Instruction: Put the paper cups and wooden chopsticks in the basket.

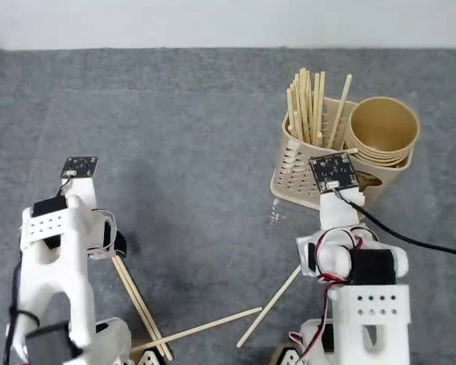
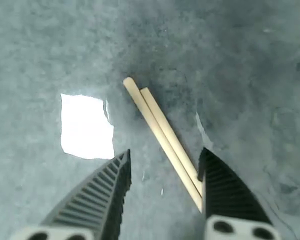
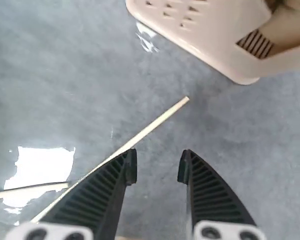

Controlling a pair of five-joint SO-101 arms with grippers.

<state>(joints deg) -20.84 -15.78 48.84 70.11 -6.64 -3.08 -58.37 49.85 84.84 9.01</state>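
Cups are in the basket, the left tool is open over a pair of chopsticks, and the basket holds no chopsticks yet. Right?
Not quite: the high view shows a bunch of chopsticks already standing in the basket beside the cups. The left tool is open over a pair.

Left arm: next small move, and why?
Probably lower the left end effector and close on the chopstick pair: it is open, and the pair lies flat on the grey mat between its fingers, nearer one of them, not yet gripped.
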